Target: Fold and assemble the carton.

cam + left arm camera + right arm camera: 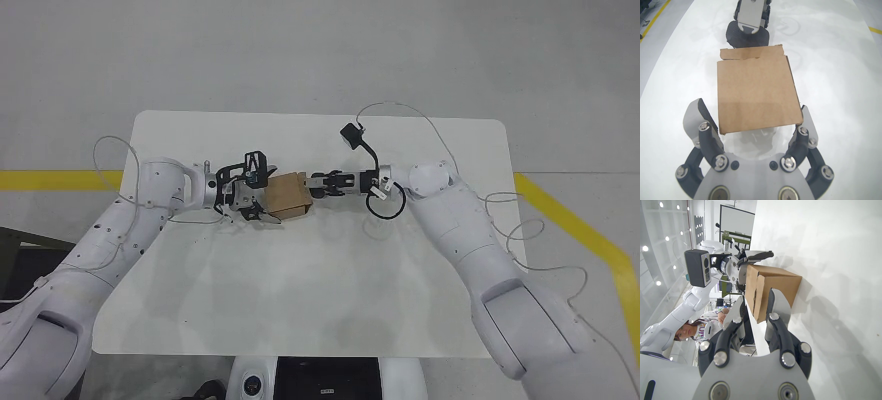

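A small brown carton (289, 193) is held above the white table (330, 290) between my two grippers. In the left wrist view the carton (757, 91) shows a flat panel, with a flap edge sticking out at its far end. My left gripper (751, 105) is open, and its fingers (702, 113) straddle the carton's near end. My right gripper (757, 294) is open at the opposite end of the carton (776, 283), one finger beside a side face and the other past the seamed end flaps. In the top view the left gripper (252, 192) and right gripper (316, 186) face each other across it.
Thin cables loop over the table near both arms, one by the right wrist (384, 203). The table's near half is bare white surface. A yellow floor line (60, 180) runs beyond the table's sides.
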